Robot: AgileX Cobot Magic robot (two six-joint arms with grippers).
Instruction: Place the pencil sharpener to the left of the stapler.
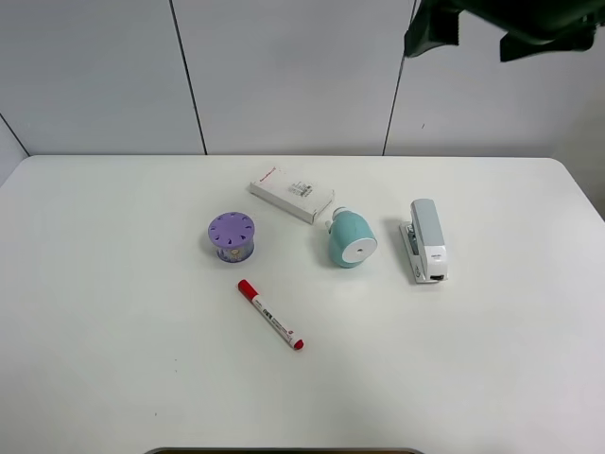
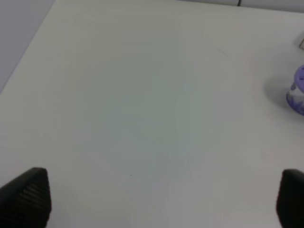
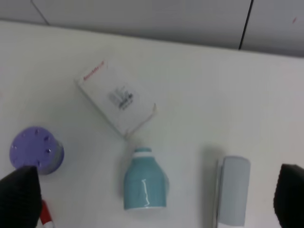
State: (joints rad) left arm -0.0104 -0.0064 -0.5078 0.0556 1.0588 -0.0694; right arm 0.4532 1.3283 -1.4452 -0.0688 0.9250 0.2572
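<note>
The teal pencil sharpener (image 1: 351,238) lies on its side on the white table, its white round face toward the front edge. The grey-and-white stapler (image 1: 427,240) lies a short gap to its right. The right wrist view looks down on both the sharpener (image 3: 144,183) and the stapler (image 3: 232,190) from well above. My right gripper (image 3: 154,192) is open, holding nothing, its dark fingertips (image 3: 19,194) wide apart. My left gripper (image 2: 159,197) is open too, over bare table far to the left, with nothing between its fingertips (image 2: 26,194).
A flat white box (image 1: 291,192) lies just behind the sharpener. A purple holed container (image 1: 232,235) stands to the left, and a red-capped marker (image 1: 270,315) lies in front of it. A dark part of the right arm (image 1: 501,28) hangs at the top right.
</note>
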